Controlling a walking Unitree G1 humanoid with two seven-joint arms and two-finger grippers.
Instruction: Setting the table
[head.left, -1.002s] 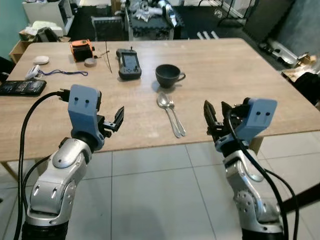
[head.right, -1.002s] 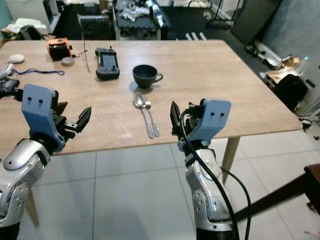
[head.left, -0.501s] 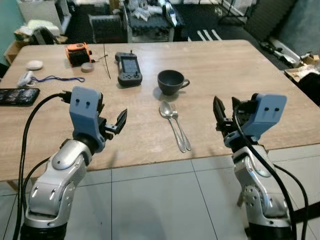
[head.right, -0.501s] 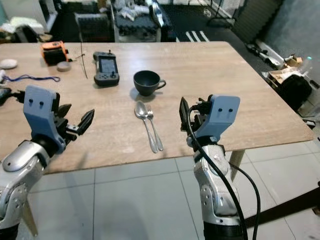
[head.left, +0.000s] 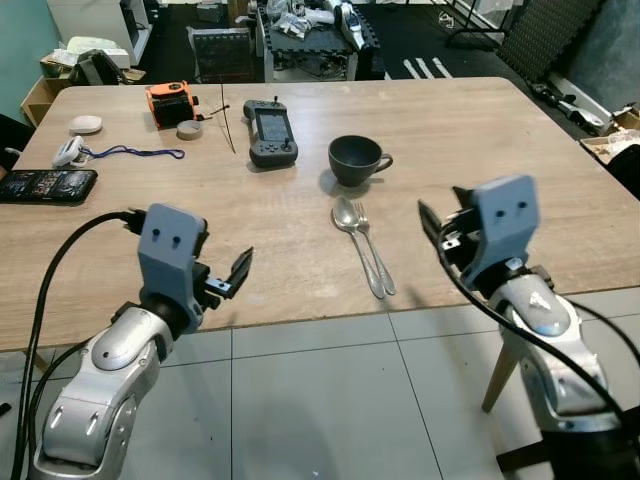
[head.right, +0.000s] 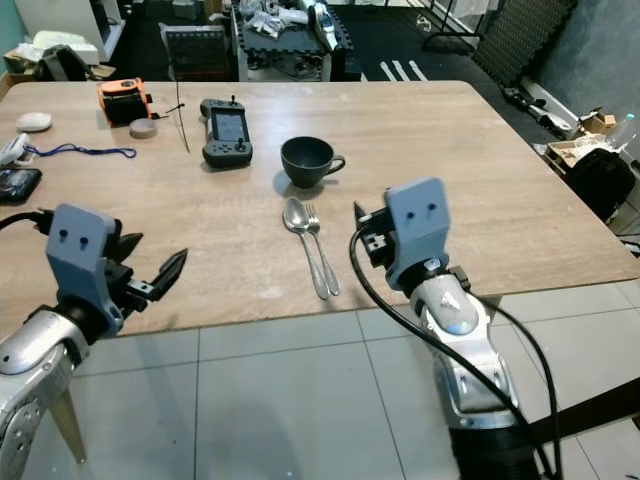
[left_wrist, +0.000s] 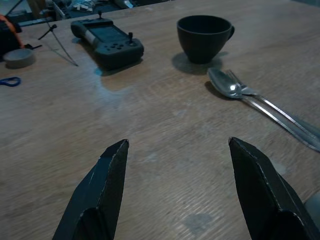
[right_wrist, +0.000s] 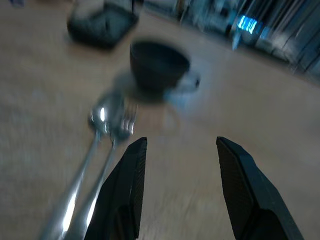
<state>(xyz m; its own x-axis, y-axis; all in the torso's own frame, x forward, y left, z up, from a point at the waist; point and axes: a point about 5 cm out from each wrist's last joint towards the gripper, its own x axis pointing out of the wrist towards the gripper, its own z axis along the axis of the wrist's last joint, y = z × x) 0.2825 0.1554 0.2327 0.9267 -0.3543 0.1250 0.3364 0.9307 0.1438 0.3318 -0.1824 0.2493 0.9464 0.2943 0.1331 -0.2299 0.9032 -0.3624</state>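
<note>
A dark cup (head.left: 357, 158) stands mid-table on the wooden table (head.left: 500, 130). Just in front of it a spoon (head.left: 352, 224) and a fork (head.left: 372, 240) lie side by side, handles toward me. My right gripper (head.left: 438, 222) hovers open over the table's front edge, to the right of the cutlery; its wrist view is blurred and looks at the cup (right_wrist: 157, 65), spoon (right_wrist: 100, 117) and fork (right_wrist: 122, 122). My left gripper (head.left: 232, 272) is open and empty at the front edge, left of the cutlery, pointing toward the cup (left_wrist: 204, 36).
A black handheld controller (head.left: 271, 130) lies left of the cup. Farther left are an orange device (head.left: 167, 100), a grey puck (head.left: 188, 129), a blue lanyard (head.left: 130, 153) and a phone (head.left: 45, 185). Tiled floor lies below the table edge; clutter stands behind the table.
The whole view has shifted, so the camera moved. My right arm has turned at the wrist and come a little closer to the spoon and fork. Both grippers remain open.
</note>
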